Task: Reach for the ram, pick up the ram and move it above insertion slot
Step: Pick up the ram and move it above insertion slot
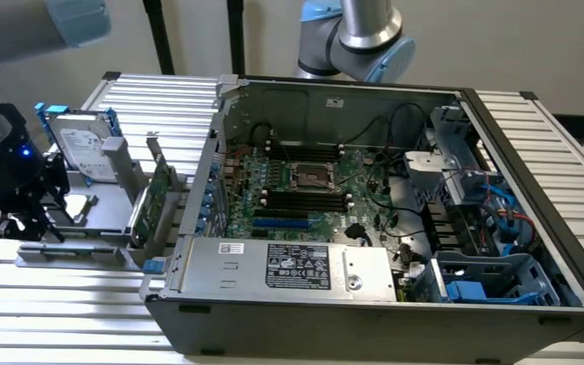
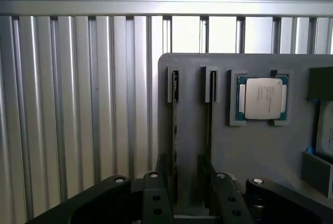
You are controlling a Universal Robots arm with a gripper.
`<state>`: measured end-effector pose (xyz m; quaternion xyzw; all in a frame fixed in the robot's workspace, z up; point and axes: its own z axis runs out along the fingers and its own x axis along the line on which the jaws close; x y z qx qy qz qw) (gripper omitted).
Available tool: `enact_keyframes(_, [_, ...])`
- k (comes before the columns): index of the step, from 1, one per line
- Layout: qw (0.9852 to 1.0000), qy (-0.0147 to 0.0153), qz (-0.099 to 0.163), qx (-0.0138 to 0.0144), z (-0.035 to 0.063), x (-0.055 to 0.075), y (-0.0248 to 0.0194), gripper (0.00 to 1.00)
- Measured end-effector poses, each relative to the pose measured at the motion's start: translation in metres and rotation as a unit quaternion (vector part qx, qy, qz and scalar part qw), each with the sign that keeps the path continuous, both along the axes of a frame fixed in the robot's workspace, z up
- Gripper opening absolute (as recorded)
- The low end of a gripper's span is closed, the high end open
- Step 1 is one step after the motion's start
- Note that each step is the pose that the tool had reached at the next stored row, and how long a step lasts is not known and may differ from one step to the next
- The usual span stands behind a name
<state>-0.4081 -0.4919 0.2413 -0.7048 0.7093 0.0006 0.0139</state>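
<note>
A ribbed metal table holds a grey tray and an open computer. The gripper hangs over the tray with its fingers apart, 1 on each side of the ram, which stands on its edge. The insertion slot is well apart, inside the computer.

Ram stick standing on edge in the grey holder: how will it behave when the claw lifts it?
The thin, dark-edged ram stick is probably stiff and light: a narrow flat board. Held on edge in the grey slotted holder, it could bind if lifted crookedly.
</note>
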Motion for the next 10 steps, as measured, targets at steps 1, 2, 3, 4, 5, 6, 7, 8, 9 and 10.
enact_keyframes(1, [1.0000,0.0000,0.001,0.0000,-0.0018,0.000,-0.0004,0.36])
enact_keyframes(2, [1.0000,0.0000,0.002,0.0000,-0.0035,0.000,-0.0008,0.36])
enact_keyframes(3, [1.0000,0.0000,0.004,0.0000,-0.0055,0.000,-0.0012,0.36])
enact_keyframes(4, [1.0000,0.0000,0.005,0.0000,-0.0074,0.000,-0.0016,0.36])
enact_keyframes(5, [1.0000,0.0000,0.006,0.0000,-0.0091,0.000,-0.0022,0.36])
enact_keyframes(6, [1.0000,0.0001,0.007,0.0000,-0.0108,0.000,-0.0029,0.36])
enact_keyframes(7, [1.0000,0.0004,0.009,0.0000,-0.0126,0.000,-0.0037,0.36])
enact_keyframes(8, [1.0000,0.0008,0.010,0.0000,-0.0146,0.000,-0.0044,0.36])
enact_keyframes(9, [0.9999,0.0012,0.011,0.0000,-0.0163,0.000,-0.0051,0.36])
enact_keyframes(10, [0.9999,0.0014,0.012,0.0001,-0.0183,0.000,-0.0057,0.36])
